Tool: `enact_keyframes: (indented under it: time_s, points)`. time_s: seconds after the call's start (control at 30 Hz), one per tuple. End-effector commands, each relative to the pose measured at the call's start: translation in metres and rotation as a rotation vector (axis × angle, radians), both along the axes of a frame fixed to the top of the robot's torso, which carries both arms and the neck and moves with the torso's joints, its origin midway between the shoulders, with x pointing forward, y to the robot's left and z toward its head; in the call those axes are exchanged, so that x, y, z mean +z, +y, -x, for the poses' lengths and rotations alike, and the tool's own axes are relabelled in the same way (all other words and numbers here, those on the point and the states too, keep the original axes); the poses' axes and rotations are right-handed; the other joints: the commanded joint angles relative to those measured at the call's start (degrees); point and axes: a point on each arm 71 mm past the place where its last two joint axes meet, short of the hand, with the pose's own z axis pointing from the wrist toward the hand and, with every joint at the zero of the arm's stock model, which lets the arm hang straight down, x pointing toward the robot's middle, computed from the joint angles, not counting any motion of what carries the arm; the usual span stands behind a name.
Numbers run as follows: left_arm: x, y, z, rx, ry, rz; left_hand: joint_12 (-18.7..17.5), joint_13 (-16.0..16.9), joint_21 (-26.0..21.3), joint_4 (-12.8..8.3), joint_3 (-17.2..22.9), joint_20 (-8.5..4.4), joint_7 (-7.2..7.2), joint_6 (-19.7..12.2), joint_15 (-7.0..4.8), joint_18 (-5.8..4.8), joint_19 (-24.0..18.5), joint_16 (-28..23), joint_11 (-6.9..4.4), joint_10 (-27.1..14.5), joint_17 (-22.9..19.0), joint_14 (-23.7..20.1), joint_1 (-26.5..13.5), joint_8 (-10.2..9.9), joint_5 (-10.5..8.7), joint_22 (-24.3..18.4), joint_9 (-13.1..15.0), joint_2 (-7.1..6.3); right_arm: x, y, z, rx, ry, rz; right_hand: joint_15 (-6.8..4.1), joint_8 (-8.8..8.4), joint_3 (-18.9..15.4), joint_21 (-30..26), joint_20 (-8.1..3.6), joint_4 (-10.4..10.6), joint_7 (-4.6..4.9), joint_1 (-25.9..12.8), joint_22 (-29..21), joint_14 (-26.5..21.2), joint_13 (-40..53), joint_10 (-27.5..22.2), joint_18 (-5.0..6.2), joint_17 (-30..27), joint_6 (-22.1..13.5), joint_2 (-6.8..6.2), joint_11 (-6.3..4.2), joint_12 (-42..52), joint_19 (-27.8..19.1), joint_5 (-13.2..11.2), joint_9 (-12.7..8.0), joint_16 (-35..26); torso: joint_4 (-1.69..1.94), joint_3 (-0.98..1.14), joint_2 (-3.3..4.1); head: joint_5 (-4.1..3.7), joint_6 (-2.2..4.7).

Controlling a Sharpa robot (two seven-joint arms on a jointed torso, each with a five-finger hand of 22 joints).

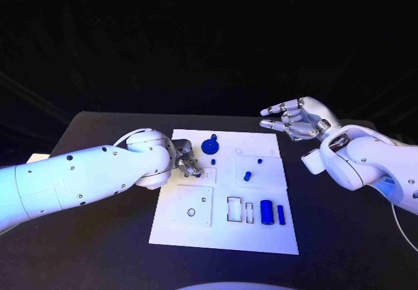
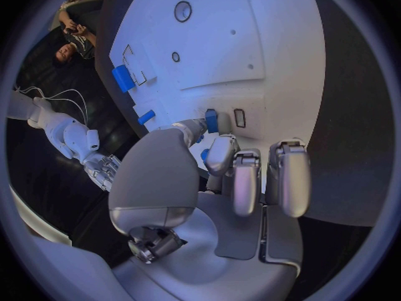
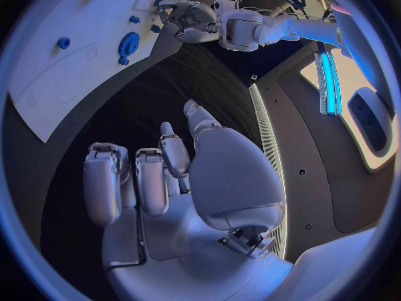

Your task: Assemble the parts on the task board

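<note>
Fingers (image 2: 219, 155) of left hand (image 1: 185, 162) pinch blue part (image 2: 211, 121) over task board (image 1: 261, 232).

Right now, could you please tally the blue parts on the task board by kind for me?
Blue gear: 1
Blue oblong blocks: 2
Small blue pegs: 4, one of them pinched by the left hand
Total: 7 blue parts

right hand (image 3: 180, 180) empty, fingers (image 3: 104, 184) apart, task board (image 3: 75, 53) beyond
</note>
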Motion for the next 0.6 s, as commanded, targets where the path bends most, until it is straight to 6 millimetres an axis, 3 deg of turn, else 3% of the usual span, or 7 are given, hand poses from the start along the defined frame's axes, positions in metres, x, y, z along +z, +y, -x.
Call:
enact_keyframes:
  time_s: [0.03, 0.33, 0.6]
  points:
    - [-0.0081, -0.0008, 0.0029, -0.01, 0.054, -0.021, 0.27, 0.22, 0.24, -8.95, 9.08, 0.1, -0.76, 0.57, -0.09, -0.93, 2.16, 0.18, -0.14, 0.53, 15.05, 6.03, -1.47, 0.35, -0.05, 7.55, 0.23, -0.4, -0.0001, 0.0016, 0.0009, 0.014, 0.003, 0.0, 0.19, 0.24, -0.18, -0.31, -0.05, 0.12, -0.01, -0.08, -0.05, 3.96, -0.05, -0.14, 0.08, 5.81, 0.56, 0.38, -0.08, -0.27, -0.35, -0.35, 0.06, -0.38, 0.0, 0.06, -0.01, 0.07, -0.07]
    - [-0.0101, 0.0005, 0.0002, 0.011, 0.07, -0.035, 1.17, 1.06, 0.04, -6.13, 4.84, -0.48, -1.72, 2.3, -0.75, -0.88, 2.08, 0.18, -0.86, 1.04, 15.05, 6.03, -6.37, 0.1, -0.17, 7.4, 0.5, -0.98, 0.0, 0.0028, 0.0008, 0.016, 0.003, -0.003, 0.18, 0.22, -0.19, -0.35, -0.06, 0.17, -0.01, -0.13, -0.12, 3.94, -0.11, -0.17, 0.09, 5.73, 0.56, 0.49, -0.09, -0.33, -0.38, -0.39, 0.06, -0.45, -0.08, 0.09, -0.02, 0.12, -0.17]
    - [-0.0103, 0.0, -0.0011, 0.023, 0.068, -0.037, 1.36, 1.24, 0.15, -4.85, 2.92, -0.67, -1.97, 3.23, -0.94, -0.94, 2.24, 0.18, -1.06, 1.17, 15.05, 6.03, -8.23, -0.05, -0.12, 7.67, 0.52, -1.33, -0.0004, 0.0046, -0.0002, 0.017, 0.004, -0.009, 0.18, 0.18, -0.22, -0.44, -0.06, 0.17, 0.0, -0.13, -0.27, 3.92, -0.21, -0.24, 0.12, 5.6, 0.49, 0.46, -0.08, -0.45, -0.44, -0.35, 0.04, -0.53, -0.04, 0.04, 0.01, 0.01, -0.4]
